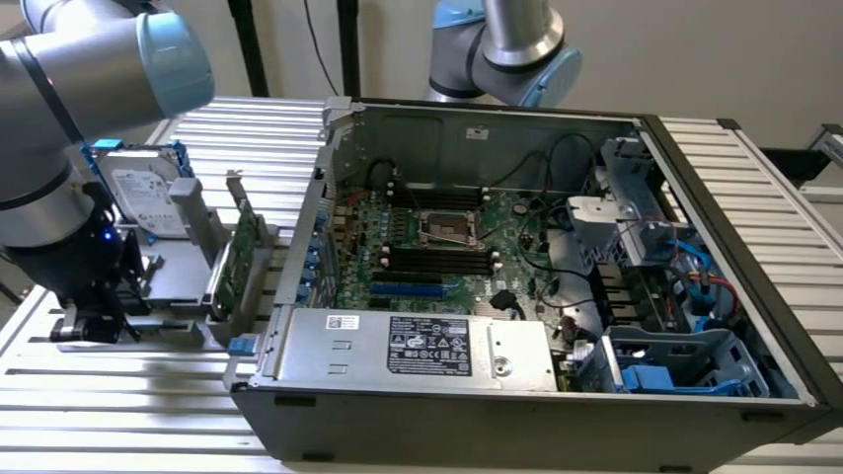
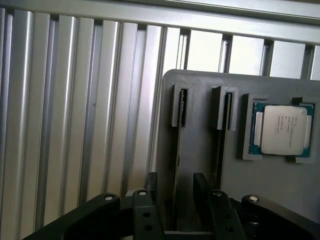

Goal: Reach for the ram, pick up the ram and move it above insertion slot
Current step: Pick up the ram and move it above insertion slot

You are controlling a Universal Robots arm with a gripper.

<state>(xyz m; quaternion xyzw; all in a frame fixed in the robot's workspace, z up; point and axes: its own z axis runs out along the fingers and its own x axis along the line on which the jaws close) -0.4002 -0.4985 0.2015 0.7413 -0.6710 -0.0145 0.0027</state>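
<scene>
Your jaws stand wide open and empty, straddling the ram [image 2: 177,150] in the grey holder [image 2: 200,142]. The reach looks done. The grasp and the move above the insertion slot [image 1: 435,259] remain.

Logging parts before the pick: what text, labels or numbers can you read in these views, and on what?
Black sticker on the power supply: print too small to read.
White label beside it: blurred.
Hard drive label: unreadable.
Processor lid, wrist view: lines of print, too blurred.
Nothing can be quoted.
</scene>
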